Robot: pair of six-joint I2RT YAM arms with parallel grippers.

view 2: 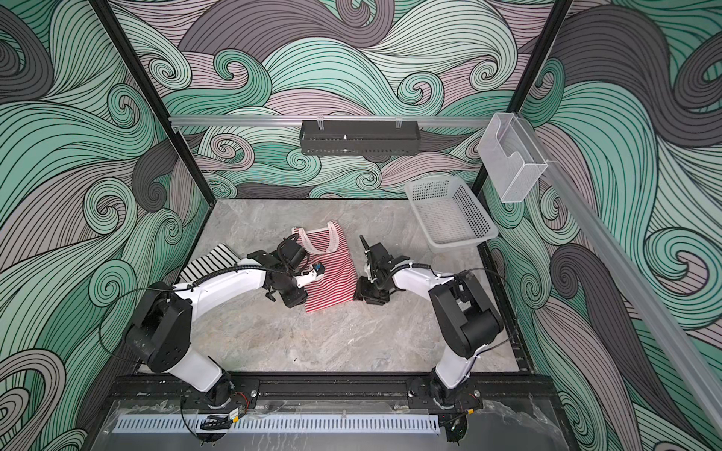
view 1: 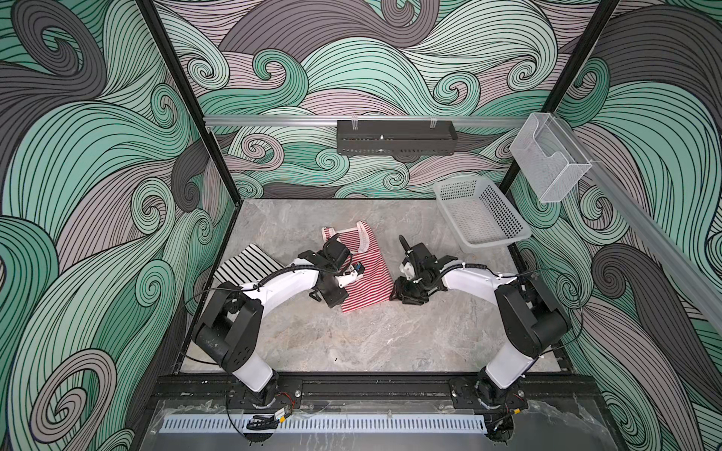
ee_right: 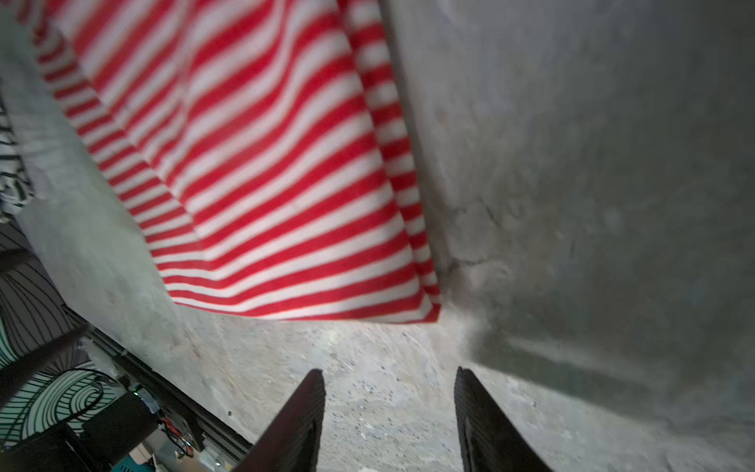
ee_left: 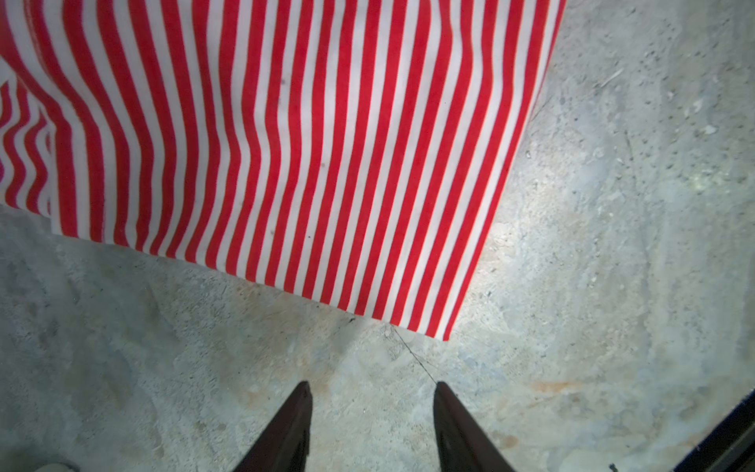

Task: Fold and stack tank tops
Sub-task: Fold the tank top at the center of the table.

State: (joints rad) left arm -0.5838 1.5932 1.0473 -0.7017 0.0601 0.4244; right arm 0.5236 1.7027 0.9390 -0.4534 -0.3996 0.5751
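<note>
Black left gripper fingers parted, empty, over bare grey marbled table, just off hem corner of red-and-white striped tank top. Right gripper same, opposite edge. Both elbows bent, wrists low. Black-and-white striped tank top far left, under forearm.

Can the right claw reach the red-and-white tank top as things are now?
Probably yes: the right claw is open, and only bare table lies between it and the red-and-white tank top.

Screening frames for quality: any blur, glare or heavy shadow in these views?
Left wrist: sharp, a bright patch on the table beside the red-and-white tank top. Right wrist: stripes smeared, dark shadow over much bare table. Both top views: evenly lit, sharp.
</note>
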